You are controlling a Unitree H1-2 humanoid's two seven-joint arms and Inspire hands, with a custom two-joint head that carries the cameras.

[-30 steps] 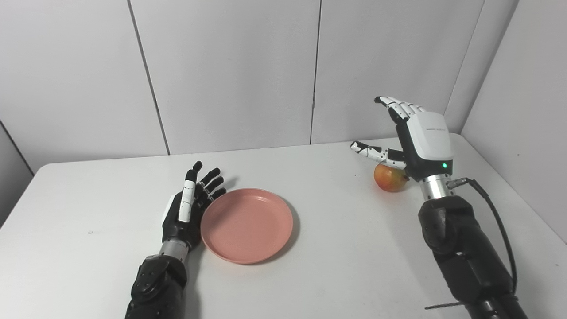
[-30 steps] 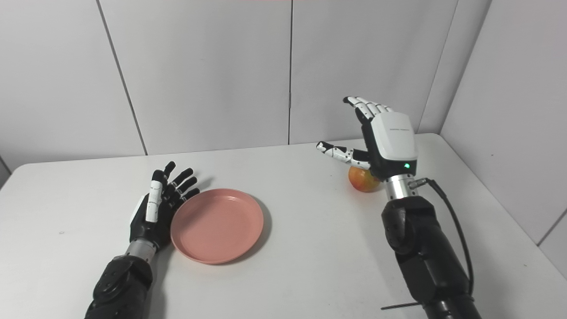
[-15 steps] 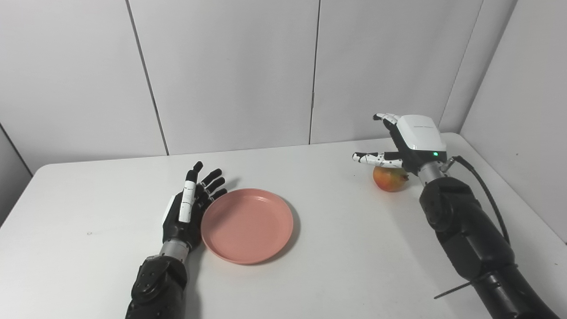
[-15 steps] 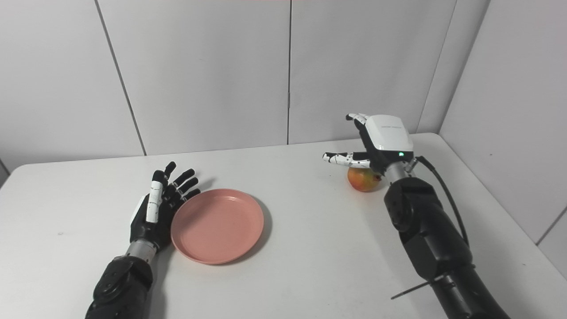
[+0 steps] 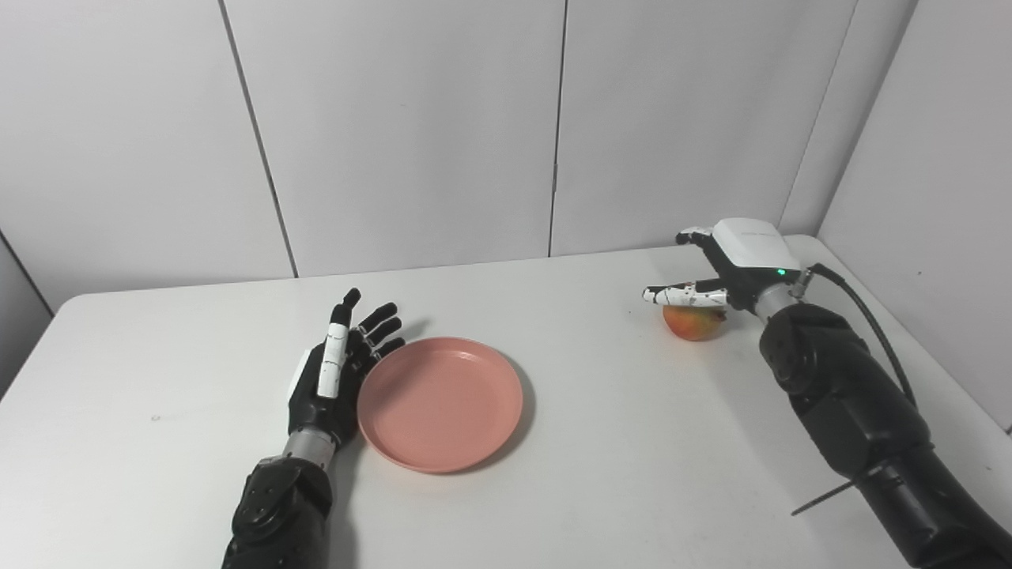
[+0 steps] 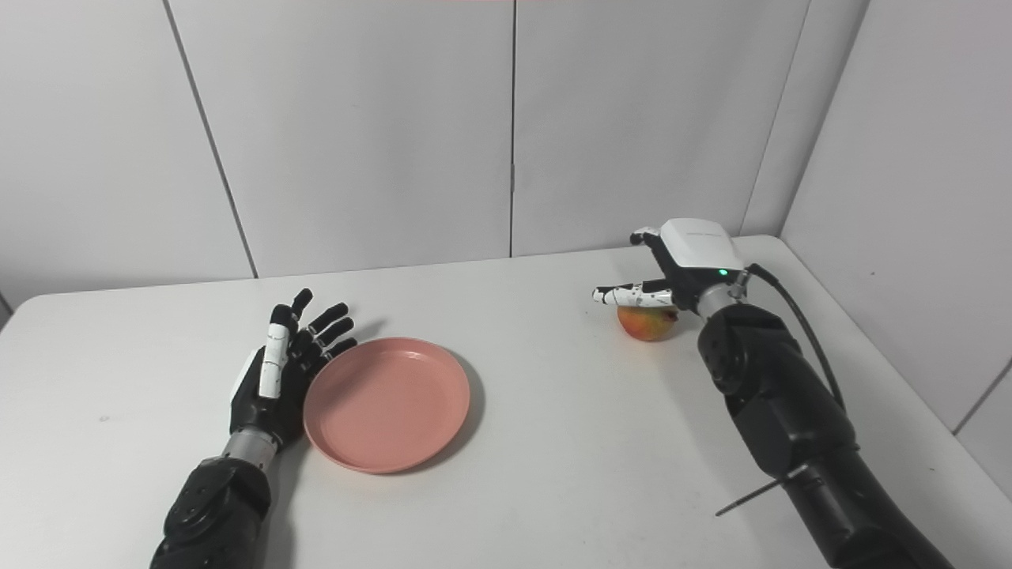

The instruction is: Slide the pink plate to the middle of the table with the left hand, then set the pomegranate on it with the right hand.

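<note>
A pink plate (image 5: 440,401) lies flat on the white table (image 5: 601,442), a little left of centre. My left hand (image 5: 336,371) rests open on its edge against the plate's left rim, fingers spread and pointing away from me. At the back right sits the pomegranate (image 5: 693,322), reddish-orange. My right hand (image 5: 731,265) hovers palm-down just over it, open, thumb stretched out to the left above the fruit; the fingers reach past its far side and are mostly hidden behind the hand's white back.
Grey wall panels (image 5: 395,126) close off the table at the back and along the right side. A black cable (image 5: 858,304) loops from my right wrist along the forearm.
My right hand has tipped forward from upright to palm-down and dropped low over the pomegranate. The left hand and the plate have stayed put.
</note>
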